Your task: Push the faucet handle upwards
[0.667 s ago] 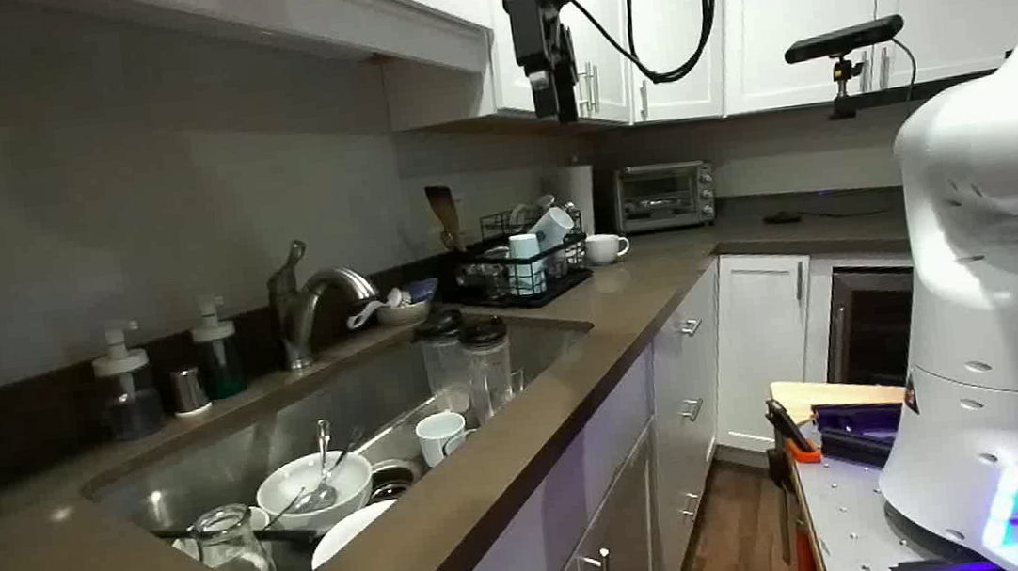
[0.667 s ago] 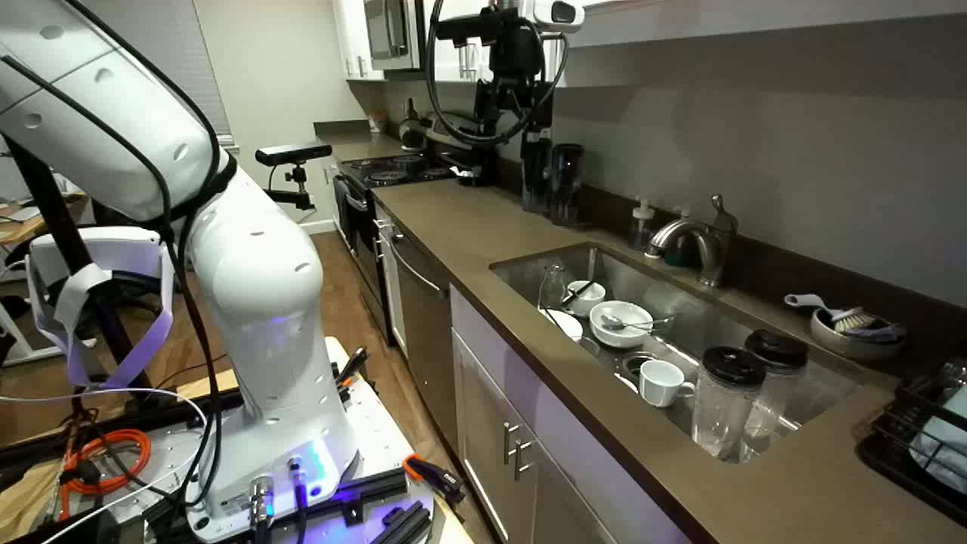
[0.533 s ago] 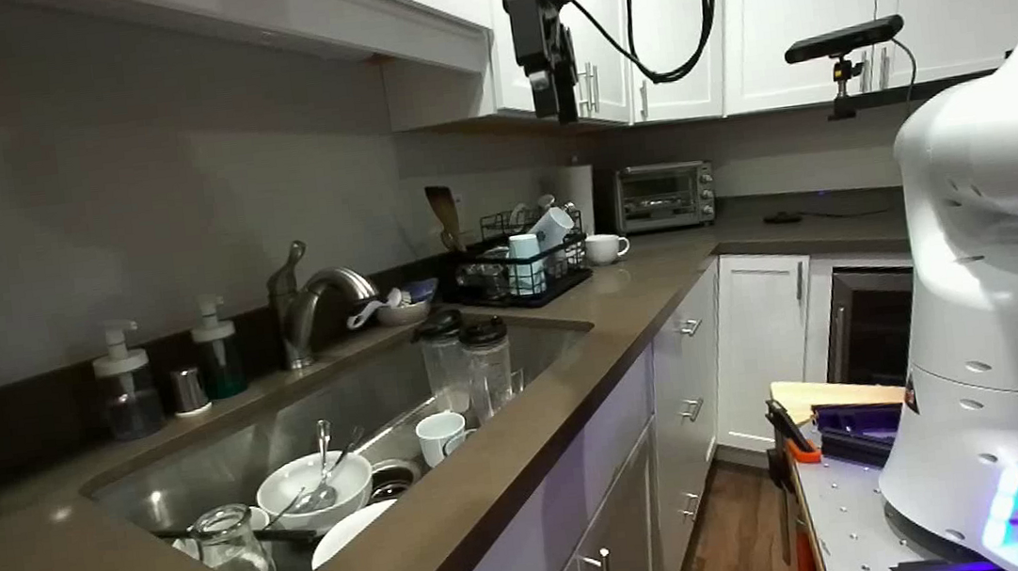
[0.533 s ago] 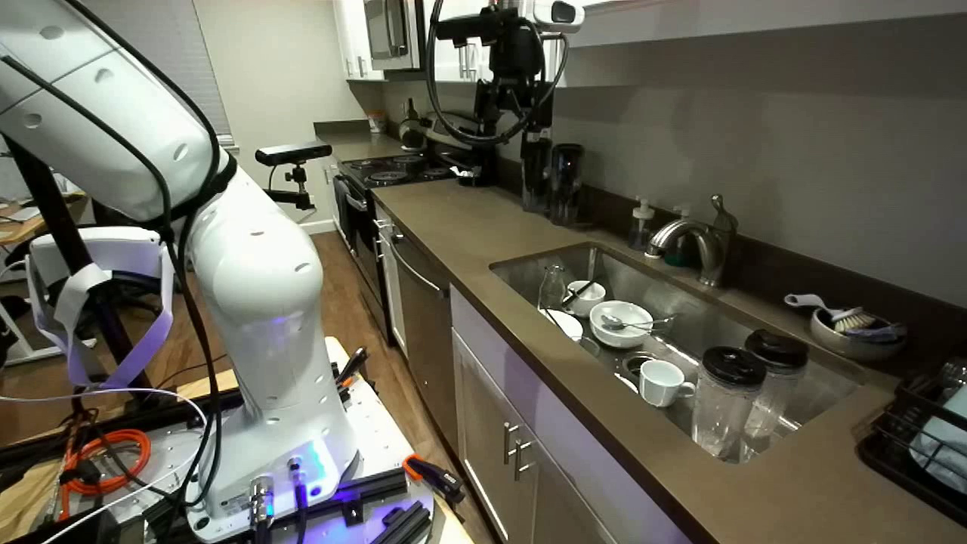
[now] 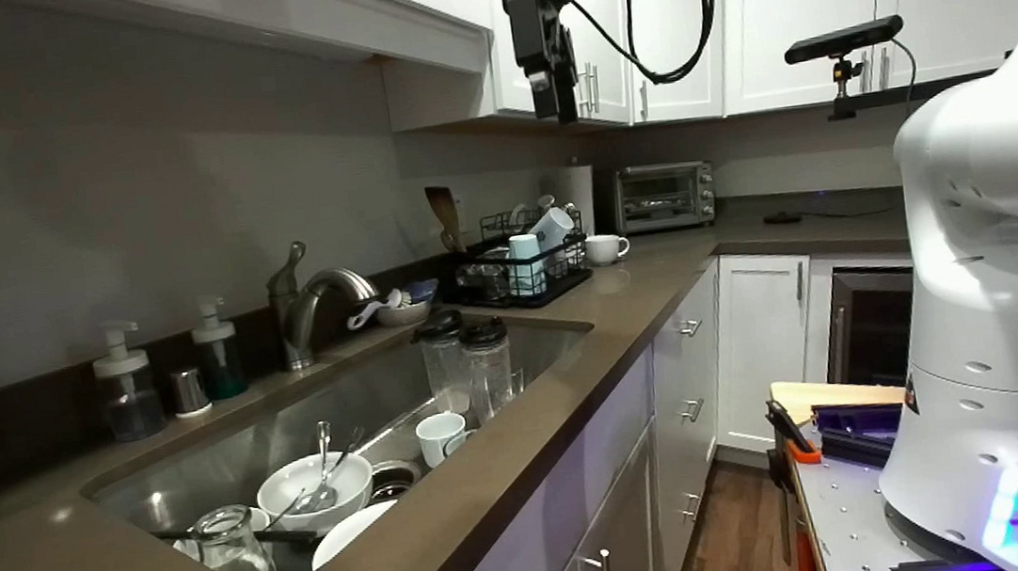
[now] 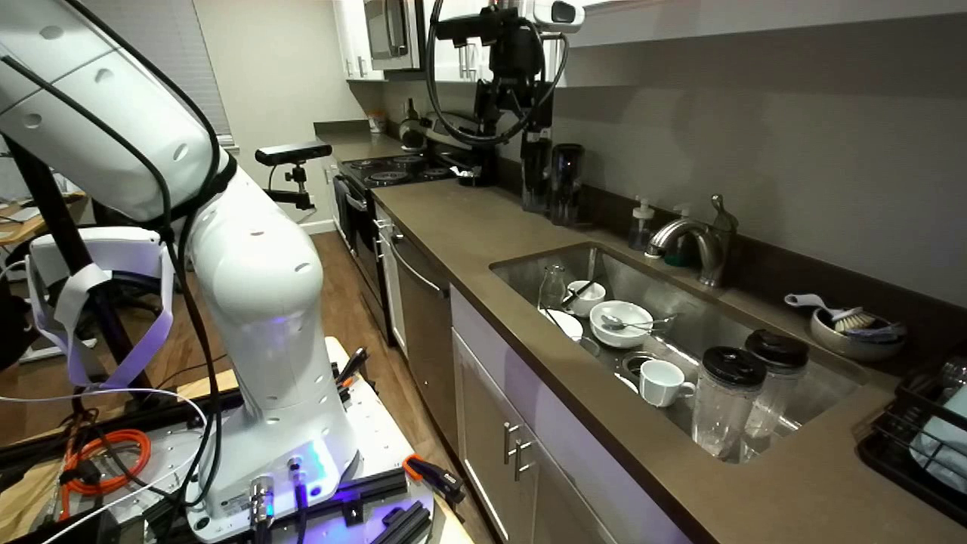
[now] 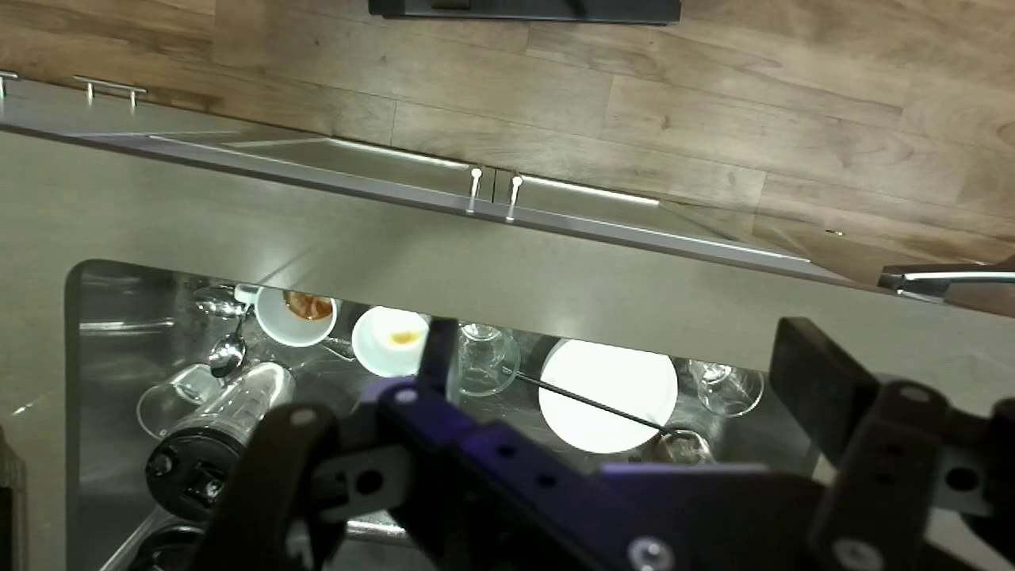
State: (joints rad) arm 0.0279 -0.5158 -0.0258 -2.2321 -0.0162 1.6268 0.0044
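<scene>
We see the fingers [image 7: 825,385] wide apart, high up and well away from the faucet handle [image 6: 724,215]. It sticks up from the faucet [image 6: 710,261], just beside the sink [image 6: 657,291].

Toward nine o'clock in an exterior view, the faucet handle [image 5: 286,269] is smooth, softly shining metal. Toward eight, the sink [image 5: 369,395] is glossy steel. The bench [image 5: 507,446] is smooth with a faint gloss. The spatula [image 5: 442,209] toward eleven looks like matt wood; the robot arm [image 5: 1002,300] toward three is glossy. The gripper [image 5: 556,106], just past twelve, looks mostly matt.
</scene>
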